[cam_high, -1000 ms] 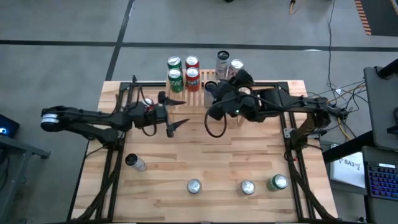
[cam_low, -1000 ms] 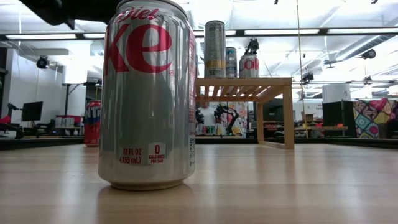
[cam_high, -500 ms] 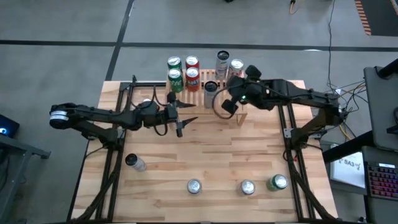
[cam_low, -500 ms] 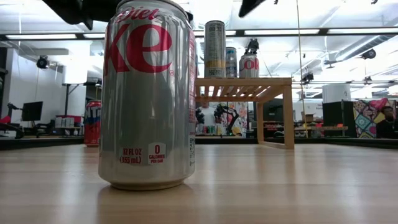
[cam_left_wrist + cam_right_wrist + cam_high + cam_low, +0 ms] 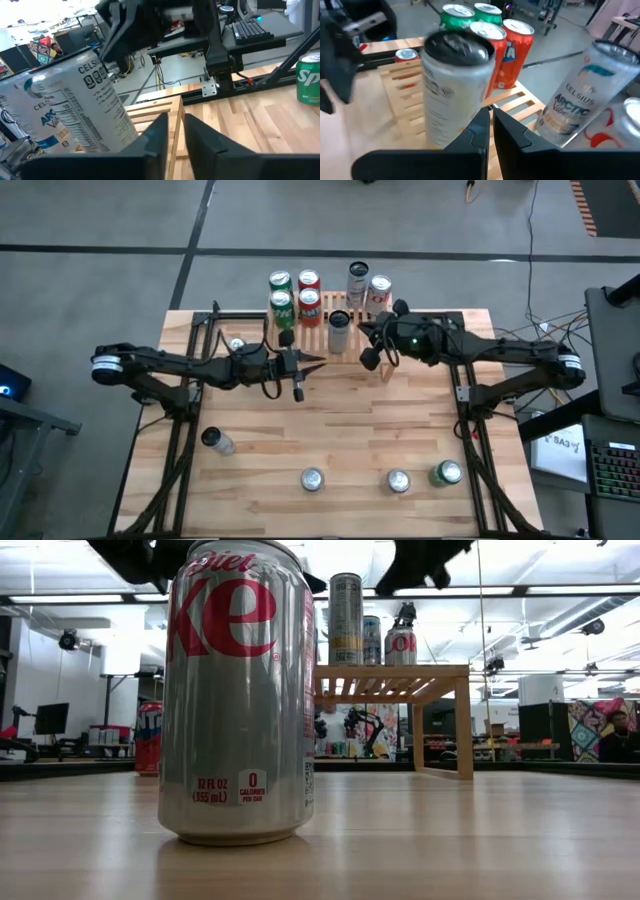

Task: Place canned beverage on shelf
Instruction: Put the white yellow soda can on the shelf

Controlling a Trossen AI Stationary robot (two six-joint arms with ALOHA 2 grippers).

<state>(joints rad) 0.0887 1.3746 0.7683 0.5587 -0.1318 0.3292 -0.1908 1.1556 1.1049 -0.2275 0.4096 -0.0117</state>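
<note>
Though probably stiff when full, thin-walled, smooth and easily dented: silver can point(image 5: 455, 85) upright on shelf point(image 5: 405, 82), just ahead of right gripper point(image 5: 490, 117), clenched empty; left gripper point(image 5: 175, 120) nearby, likewise empty; best pinched mid-height.

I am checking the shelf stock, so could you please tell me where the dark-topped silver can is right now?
In the high view, the dark-topped silver can stands on the shelf at the table's far edge, just right of the red cans and between the two grippers.

Robotics lab: open ceiling with strip lights point(image 5: 560, 590), workstation monitors point(image 5: 50, 718), keyboard point(image 5: 612, 465), concrete floor point(image 5: 100, 220).
</note>
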